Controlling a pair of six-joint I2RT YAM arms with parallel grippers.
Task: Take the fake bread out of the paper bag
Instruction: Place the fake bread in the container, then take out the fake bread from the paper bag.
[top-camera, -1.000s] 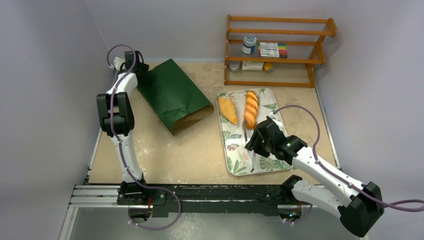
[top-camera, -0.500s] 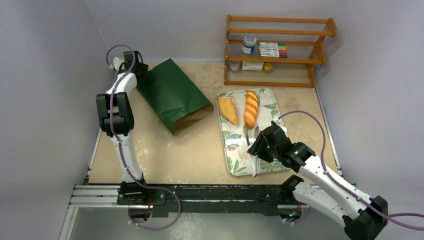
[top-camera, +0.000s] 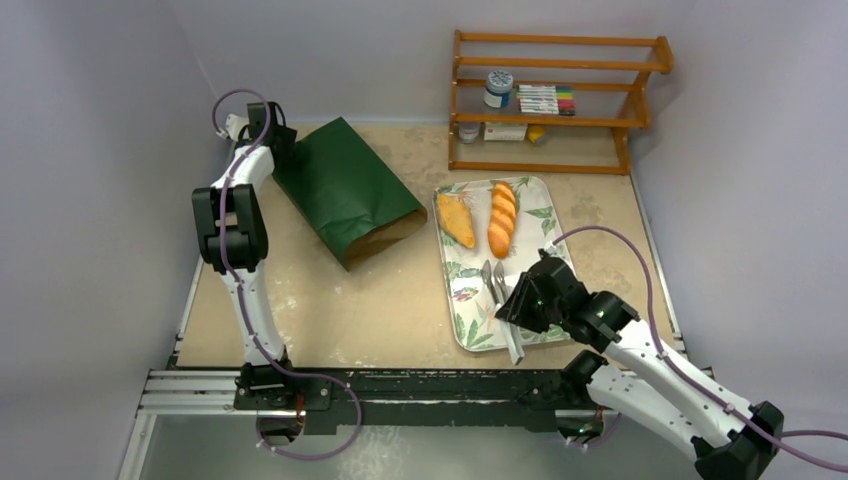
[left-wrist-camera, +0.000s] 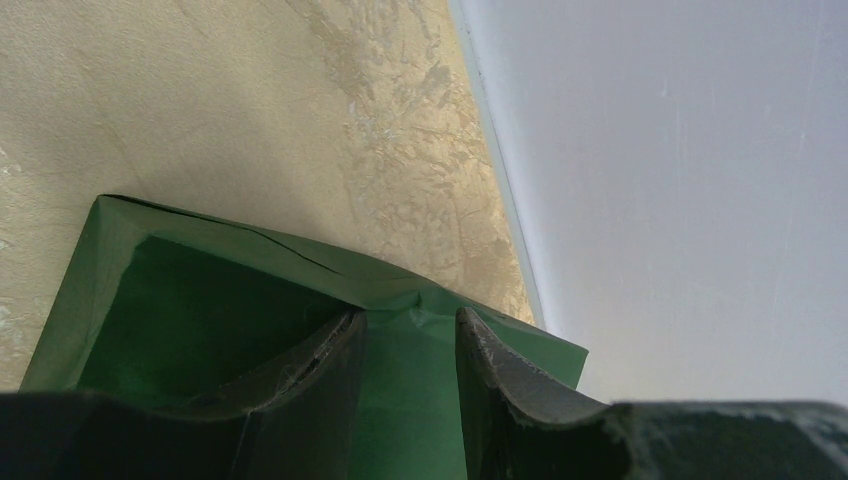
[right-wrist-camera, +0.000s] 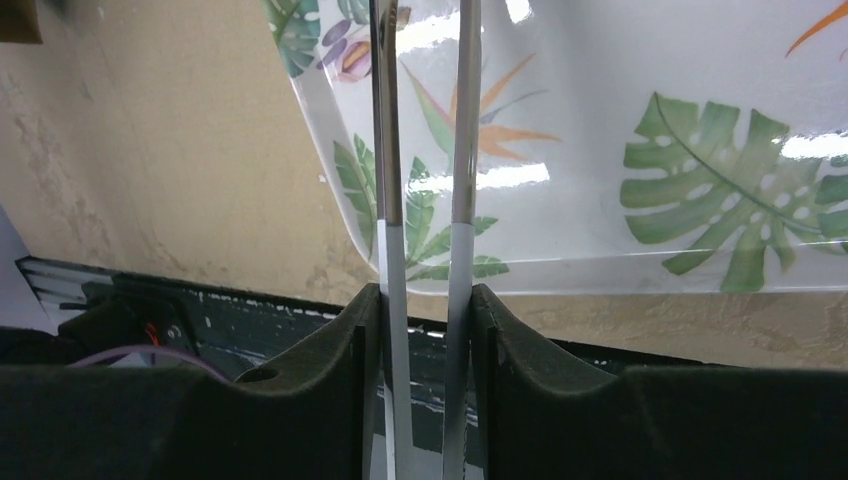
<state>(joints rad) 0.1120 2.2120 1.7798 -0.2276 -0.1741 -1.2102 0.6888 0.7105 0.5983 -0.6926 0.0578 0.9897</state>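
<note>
The right gripper (right-wrist-camera: 425, 325) had drawn back down the tray (top-camera: 466, 322), clenched on tongs (top-camera: 495, 283); the left gripper (left-wrist-camera: 410, 370), arm outstretched, stood part open at the bag's (top-camera: 345, 190) far end.

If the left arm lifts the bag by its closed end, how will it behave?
Probably floppy: the bag looks like thin paper, creased near the left gripper's parted fingers. Likely light for its size. Anything inside would probably slide toward the open mouth.

paper bag (top-camera: 345, 190): dark green, brown inside | tray (top-camera: 460, 300): white, green leaf print | fake bread (top-camera: 502, 218): golden-orange | tongs (top-camera: 492, 280): silver, white
</note>
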